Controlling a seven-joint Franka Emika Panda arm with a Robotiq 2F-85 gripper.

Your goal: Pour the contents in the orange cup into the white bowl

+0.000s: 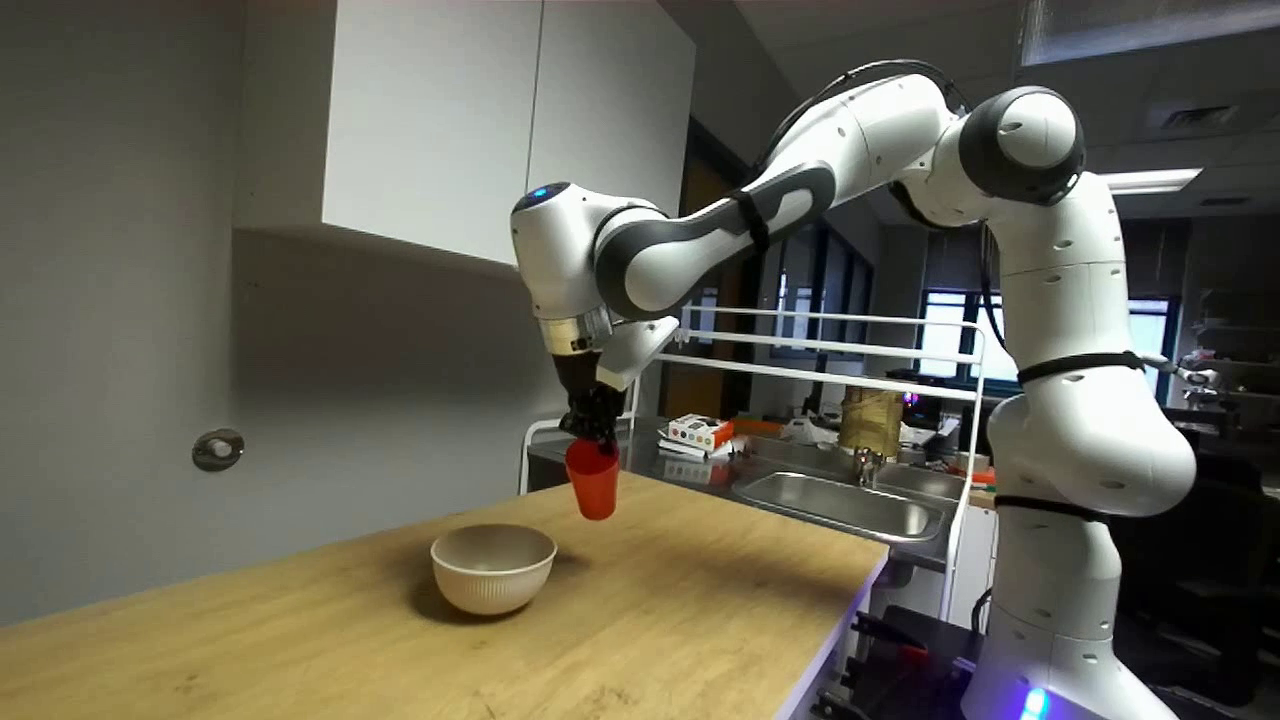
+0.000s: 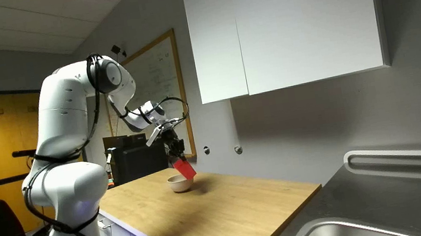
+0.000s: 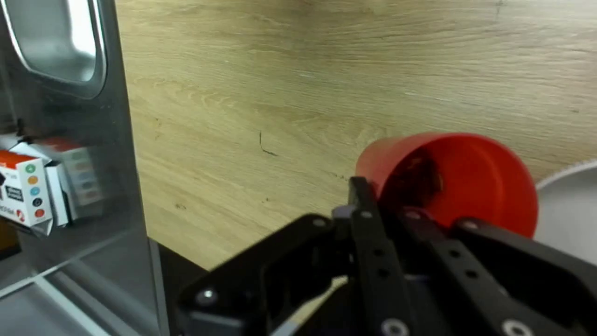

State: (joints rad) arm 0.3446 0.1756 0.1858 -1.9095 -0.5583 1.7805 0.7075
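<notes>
The orange cup (image 1: 593, 485) is a red-orange tumbler. It hangs in the air above the wooden table and also shows, tilted, in an exterior view (image 2: 185, 169) and in the wrist view (image 3: 485, 182). My gripper (image 1: 602, 442) is shut on its rim. In the wrist view one finger (image 3: 387, 200) is outside the cup wall and the other reaches inside. A dark patch lies inside the cup; I cannot tell whether it is contents or shadow. The white bowl (image 1: 492, 575) stands upright on the table beside the cup and lower. It also shows in an exterior view (image 2: 180, 184) and, cut off, in the wrist view (image 3: 569, 214).
The wooden table (image 1: 680, 600) runs along the wall below a white cabinet (image 1: 430, 120). Beyond the table's end is a dark counter with a metal sink (image 1: 845, 500) and a small red and white box (image 1: 700, 432). A white rail frame (image 1: 830, 350) stands there.
</notes>
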